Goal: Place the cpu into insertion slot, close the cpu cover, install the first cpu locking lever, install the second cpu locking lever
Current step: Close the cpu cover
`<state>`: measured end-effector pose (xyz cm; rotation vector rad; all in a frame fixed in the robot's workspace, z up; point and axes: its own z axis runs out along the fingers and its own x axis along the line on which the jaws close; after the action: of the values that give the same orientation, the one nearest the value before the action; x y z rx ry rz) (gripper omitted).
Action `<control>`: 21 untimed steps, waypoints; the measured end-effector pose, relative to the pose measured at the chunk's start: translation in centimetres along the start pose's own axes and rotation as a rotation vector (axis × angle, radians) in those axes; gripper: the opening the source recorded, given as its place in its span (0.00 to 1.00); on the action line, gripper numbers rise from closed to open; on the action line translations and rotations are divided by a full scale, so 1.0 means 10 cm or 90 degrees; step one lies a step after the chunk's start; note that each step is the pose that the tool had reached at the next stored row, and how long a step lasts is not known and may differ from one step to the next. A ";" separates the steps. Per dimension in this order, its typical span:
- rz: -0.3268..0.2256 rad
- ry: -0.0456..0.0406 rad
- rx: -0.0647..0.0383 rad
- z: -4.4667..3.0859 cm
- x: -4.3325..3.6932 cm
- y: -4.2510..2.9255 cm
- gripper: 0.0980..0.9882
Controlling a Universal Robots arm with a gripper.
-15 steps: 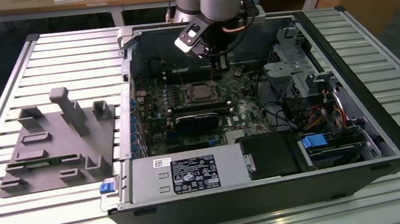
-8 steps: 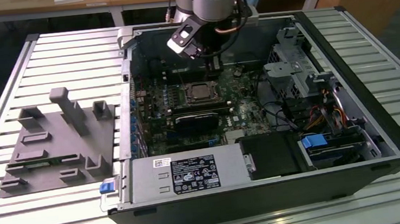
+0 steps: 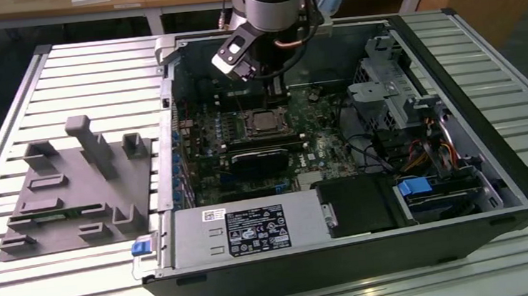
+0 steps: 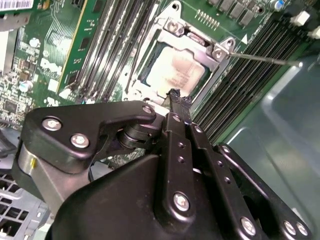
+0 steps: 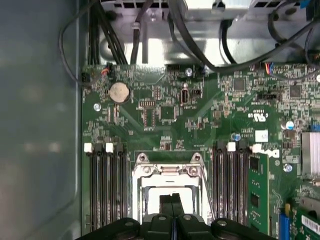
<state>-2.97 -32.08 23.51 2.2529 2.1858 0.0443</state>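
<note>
Fingers (image 4: 176, 131) could be skidded onto the motherboard (image 5: 150, 115) and traces scraped, should the thin locking lever (image 4: 265, 59), upper right in the second wrist view, spring free. They are pressed fully shut, nothing gripped, tips at the cpu cover (image 4: 215, 75) edge, mid-frame. The cpu (image 4: 175, 70) is seated beneath it in the insertion slot (image 3: 248, 123).

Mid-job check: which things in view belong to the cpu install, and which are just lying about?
Job:
gripper, shut, just above the socket
cpu, seated
cpu cover, down over it
locking lever

Lying about:
memory slots
coin battery
grey fixture block
power supply
</note>
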 end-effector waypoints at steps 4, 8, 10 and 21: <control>0.000 0.0000 0.000 0.040 -0.003 -0.031 0.01; 0.000 0.0000 0.000 0.075 -0.010 -0.050 0.01; 0.000 0.0000 0.000 0.088 -0.014 -0.059 0.01; 0.000 -0.0001 0.000 0.137 -0.045 -0.102 0.01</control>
<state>-3.97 -32.48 22.11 2.2530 2.1858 0.0441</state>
